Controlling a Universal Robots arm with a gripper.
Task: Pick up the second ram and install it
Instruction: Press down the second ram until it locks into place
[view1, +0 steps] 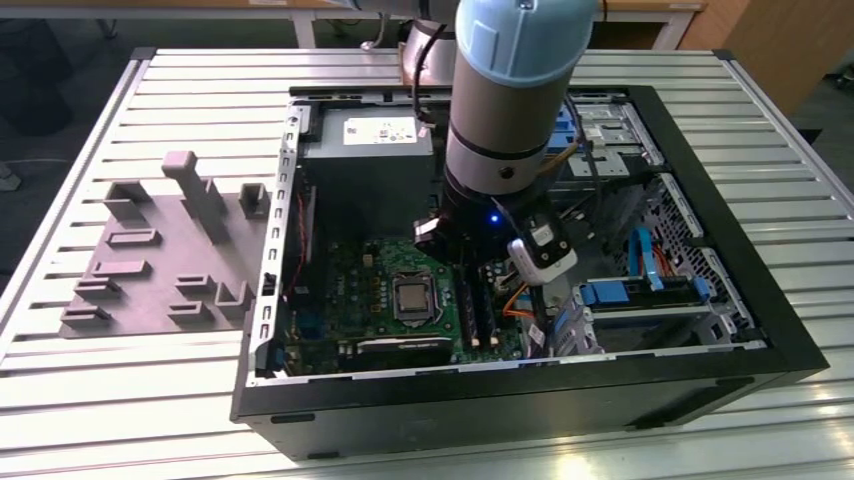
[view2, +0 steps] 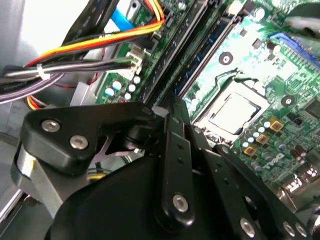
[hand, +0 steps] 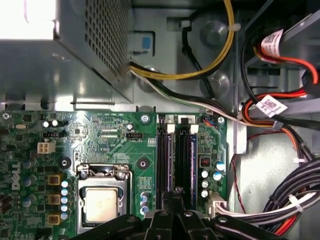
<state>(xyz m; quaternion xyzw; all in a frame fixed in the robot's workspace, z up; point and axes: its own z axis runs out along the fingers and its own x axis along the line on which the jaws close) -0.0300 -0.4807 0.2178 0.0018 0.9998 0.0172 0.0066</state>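
a grey-blue robot arm (view1: 514, 90) reaches down into an open black desktop computer case (view1: 534, 400) lying on its side on a ribbed metal worktop (view1: 174, 400), its black pincer (hand: 176, 200) lowered over the memory slots of the green motherboard (hand: 115, 135). in the first wrist view the pincer's tips sit together right at the near end of the long black slot rails (hand: 165, 160), and a thin dark blue-green memory stick (hand: 192, 160), the second ram, stands on edge in the slot beside them, running away from the pincer toward the white latches (hand: 171, 128) at the far end. the fingers appear closed, or very nearly so, at the stick's near end, but whether they actually clamp it cannot be told. in the second wrist view the black linkage of the pincer (view2: 172, 117) points into the same slots, with the square silver processor socket (view2: 231, 112) just beside it on one side and a bundle of orange, yellow and black cables (view2: 90, 47) on the other. in the exterior view a grey plastic holder tray with upright blocks (view1: 160, 250) lies on the worktop to the exterior view's left of the case, well apart from the arm.
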